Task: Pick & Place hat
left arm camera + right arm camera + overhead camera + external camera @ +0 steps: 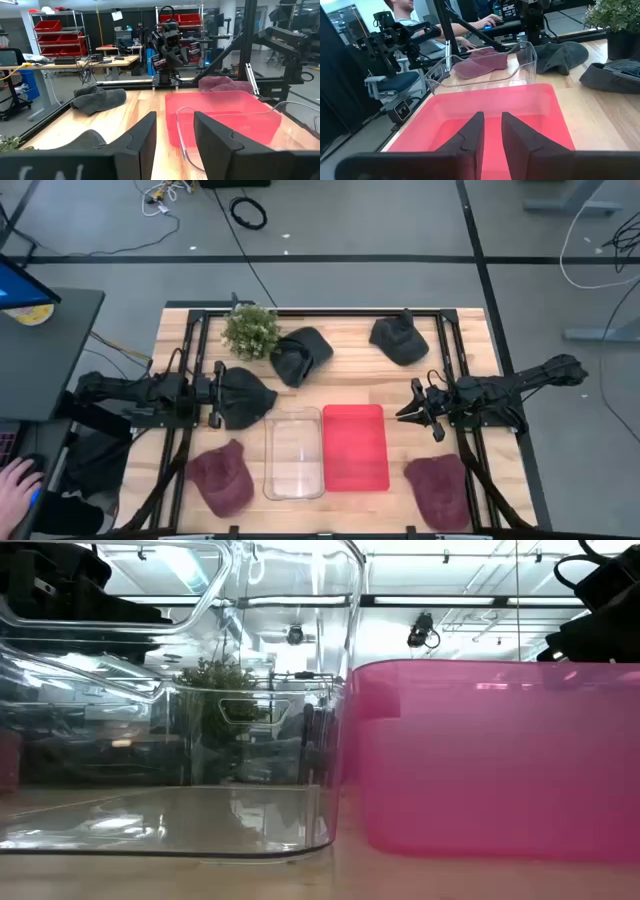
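Several hats lie flat on the wooden table: a dark hat (250, 396) by the left arm, a second dark hat (300, 356), a third dark hat (398, 338) at the far right, a maroon hat (222, 478) near left, and another maroon hat (440, 490) near right. My left gripper (222, 395) (175, 135) is open at the first dark hat's left edge, with only table and bins showing between its fingers. My right gripper (403, 412) (492, 125) is narrowly open, pointing left toward the red bin's right edge, holding nothing. My left gripper stands at the left edge of the dark hat (232, 395). Its own body hides that spot in the left wrist view, and I cannot tell whether it touches the hat. Nothing sits between its fingers (145, 140).
A clear bin (293, 452) (200, 820) and a red bin (355, 447) (500, 760) sit side by side at the table's middle near side. A potted plant (250, 330) stands at the far left. Black frame rails run along both sides. A person's hand (15, 480) rests beyond the left edge.
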